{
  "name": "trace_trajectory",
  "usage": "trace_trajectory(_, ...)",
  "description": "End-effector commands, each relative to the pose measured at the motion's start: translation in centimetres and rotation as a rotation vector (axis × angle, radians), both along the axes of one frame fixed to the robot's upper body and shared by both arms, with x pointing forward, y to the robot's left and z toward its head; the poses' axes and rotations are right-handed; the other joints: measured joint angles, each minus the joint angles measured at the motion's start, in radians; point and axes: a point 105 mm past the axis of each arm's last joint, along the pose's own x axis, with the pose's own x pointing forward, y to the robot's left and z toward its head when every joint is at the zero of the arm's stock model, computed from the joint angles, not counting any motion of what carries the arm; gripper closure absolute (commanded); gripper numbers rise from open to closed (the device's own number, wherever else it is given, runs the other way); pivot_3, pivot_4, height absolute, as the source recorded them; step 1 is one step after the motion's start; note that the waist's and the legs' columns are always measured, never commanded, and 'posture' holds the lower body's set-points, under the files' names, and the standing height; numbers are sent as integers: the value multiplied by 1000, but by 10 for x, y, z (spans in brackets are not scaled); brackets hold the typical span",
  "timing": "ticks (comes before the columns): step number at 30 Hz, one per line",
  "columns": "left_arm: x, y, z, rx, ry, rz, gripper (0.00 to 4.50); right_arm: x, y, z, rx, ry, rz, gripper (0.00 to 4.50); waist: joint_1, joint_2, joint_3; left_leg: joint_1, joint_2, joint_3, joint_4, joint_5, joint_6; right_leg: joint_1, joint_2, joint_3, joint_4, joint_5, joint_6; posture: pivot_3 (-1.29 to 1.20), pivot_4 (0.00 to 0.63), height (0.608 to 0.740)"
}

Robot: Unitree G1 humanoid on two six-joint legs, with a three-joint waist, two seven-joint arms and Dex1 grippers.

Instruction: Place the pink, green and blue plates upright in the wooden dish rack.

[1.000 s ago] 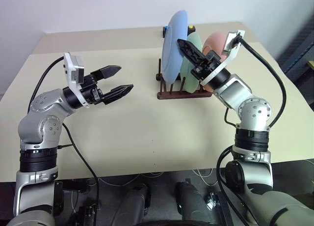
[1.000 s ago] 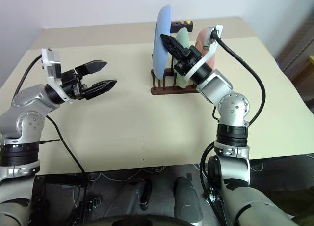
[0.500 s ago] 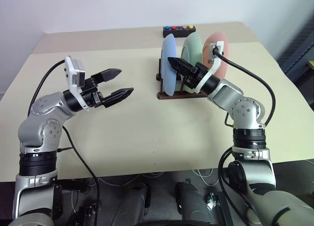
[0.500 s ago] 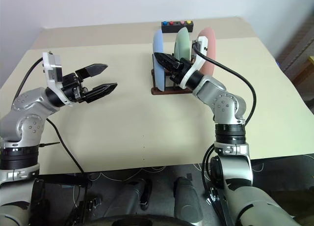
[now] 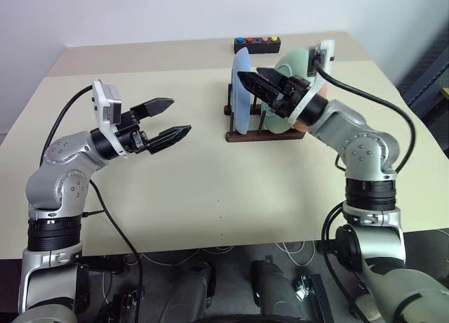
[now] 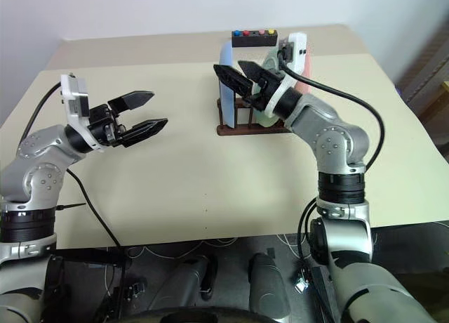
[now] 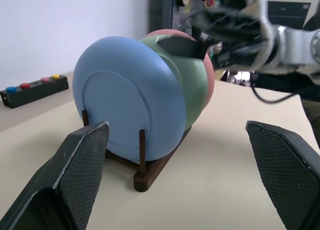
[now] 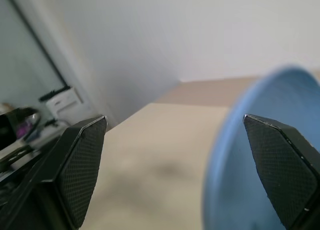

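The wooden dish rack [image 5: 261, 135] stands on the table at the far right. Three plates stand upright in it: the blue plate [image 5: 240, 93] nearest my left side, the green plate [image 7: 194, 87] behind it, and the pink plate [image 7: 209, 76] last. My right gripper [image 5: 254, 80] is open just at the blue plate's upper edge, and nothing is between its fingers. In the right wrist view the blue plate [image 8: 260, 160] stands behind the right fingertip without touching it. My left gripper [image 5: 179, 115] is open and empty above the table, well to the left of the rack.
A small black box with coloured buttons [image 5: 257, 44] lies at the table's far edge behind the rack. The beige table [image 5: 210, 189] stretches bare between my two arms and toward the near edge.
My right gripper went from shut on the raised blue plate to open. The plate came down into the rack and stands there, and the hand rolled. The left arm kept still.
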Motion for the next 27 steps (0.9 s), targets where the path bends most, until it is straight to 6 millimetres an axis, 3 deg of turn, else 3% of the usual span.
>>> trace_trajectory(1,-3,-1,14,-2,-63,-10,0,-29,3,15,-56,-136,97,54,1,0,0,0,0,0,0,0,0,0,0,0,0,0,0,0,150,740)
trace_trajectory(6,-3,-4,13,-1,-61,-20,0,-50,-15,18,-134,-299,80,54,3,0,0,0,0,0,0,0,0,1,-1,0,-1,0,0,0,150,740)
trace_trajectory(10,-4,-6,9,27,-46,-56,0,-75,-38,-9,-334,-315,120,54,12,-1,0,0,0,-2,0,-1,1,4,-1,-4,-5,0,0,0,150,740)
trace_trajectory(14,-1,-7,9,28,-46,-62,0,-58,-62,-24,-447,-268,-16,54,0,-1,0,0,0,-1,1,-1,1,5,-2,-3,-9,0,0,0,150,740)
trace_trajectory(19,-2,-16,10,29,-45,-106,0,-49,-75,-51,-569,-219,-79,54,6,-1,0,0,1,-1,0,-1,1,5,-1,-3,-9,0,0,0,150,740)
trace_trajectory(23,-12,-26,8,43,-29,-174,0,-52,-86,-65,-561,-152,-121,1327,12,-2,1,0,1,-1,0,-1,2,5,-2,-4,-10,0,0,0,150,740)
trace_trajectory(27,-16,-34,7,52,-27,-200,0,-46,-101,-80,-671,-159,-206,3451,12,-2,1,-1,1,-1,1,-1,2,5,-2,-4,-11,0,0,0,150,740)
